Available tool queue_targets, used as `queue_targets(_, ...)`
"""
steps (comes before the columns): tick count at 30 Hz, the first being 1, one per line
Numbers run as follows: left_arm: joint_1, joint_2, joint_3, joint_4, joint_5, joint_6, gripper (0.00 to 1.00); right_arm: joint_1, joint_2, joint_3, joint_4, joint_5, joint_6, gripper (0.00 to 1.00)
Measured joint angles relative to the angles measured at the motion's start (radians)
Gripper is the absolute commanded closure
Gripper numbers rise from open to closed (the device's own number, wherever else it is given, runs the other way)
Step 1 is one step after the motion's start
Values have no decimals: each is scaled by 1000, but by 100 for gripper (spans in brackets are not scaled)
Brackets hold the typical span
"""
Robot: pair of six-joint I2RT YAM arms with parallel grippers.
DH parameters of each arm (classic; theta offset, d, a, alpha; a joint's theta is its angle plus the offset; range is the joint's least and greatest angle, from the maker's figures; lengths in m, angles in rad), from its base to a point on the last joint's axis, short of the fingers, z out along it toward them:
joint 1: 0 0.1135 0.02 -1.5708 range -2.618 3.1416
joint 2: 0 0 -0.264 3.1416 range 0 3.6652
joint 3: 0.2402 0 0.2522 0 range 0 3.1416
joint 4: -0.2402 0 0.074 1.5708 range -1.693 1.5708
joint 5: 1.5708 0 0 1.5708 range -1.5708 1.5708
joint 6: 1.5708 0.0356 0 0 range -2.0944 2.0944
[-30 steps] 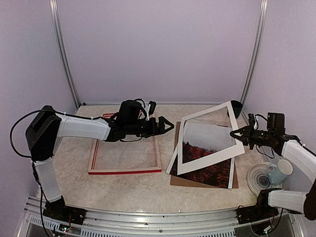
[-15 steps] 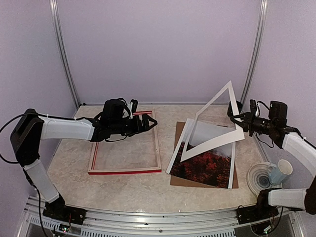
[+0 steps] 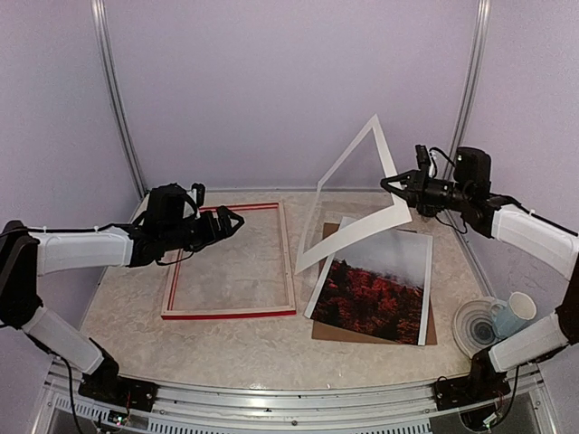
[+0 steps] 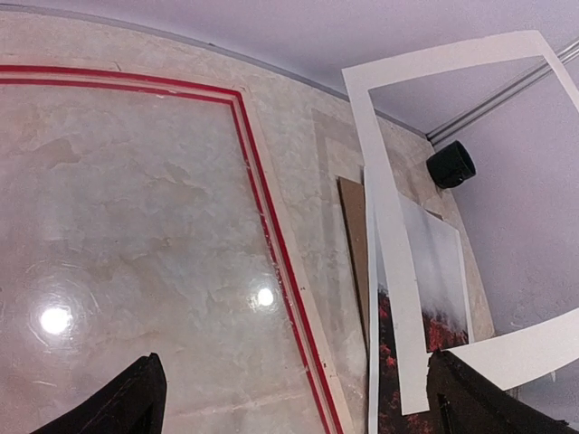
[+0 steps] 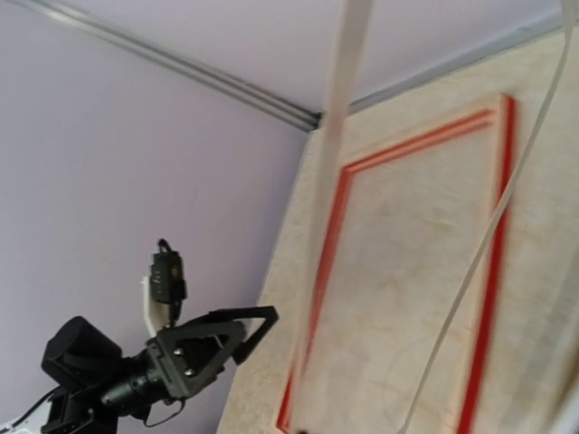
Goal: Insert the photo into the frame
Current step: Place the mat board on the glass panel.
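The frame [image 3: 226, 313] is laid flat on the left half of the worktop [image 3: 244, 348], with the left tool [image 3: 231, 221] held above its far edge, fingers spread and released. The photo [image 3: 375, 289] is laid on a brown board [image 3: 322, 334] just right of the frame, a narrow strip of worktop showing between them. A white mat [image 3: 353, 240] is clenched at one edge by the right tool [image 3: 394, 186] and held tilted, so the photo's far left corner is partly hidden.

My lab test cell, plain lilac walls [image 3: 289, 90], aluminium corner posts [image 3: 117, 99], marble-look tabletop [image 3: 244, 348], 2 arms [image 3: 81, 249] bolted to a front rail [image 3: 271, 393]
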Motion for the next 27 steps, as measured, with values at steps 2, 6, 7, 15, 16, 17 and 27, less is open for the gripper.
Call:
queue_targets(2, 20, -34, -21, -12, -15, 0, 1, 41, 45, 53, 16, 12, 5, 100)
queue_targets(6, 63, -108, -68, -41, -48, -5, 1, 134, 133, 169, 48, 34, 11, 100)
queue_targets(7, 73, -125, -80, -47, -55, -6, 1, 158, 156, 199, 56, 38, 12, 100)
queue_targets(15, 154, -285, -167, -108, -135, -25, 1, 269, 298, 322, 129, 74, 24, 100)
queue_targets(16, 162, -303, -173, -112, -141, -26, 1, 275, 310, 319, 138, 83, 26, 100)
queue_targets(17, 168, -316, -177, -116, -144, -26, 1, 280, 322, 311, 148, 94, 28, 100)
queue_targets(27, 188, -343, -210, -121, -149, -35, 1, 284, 473, 89, 241, 193, 81, 100)
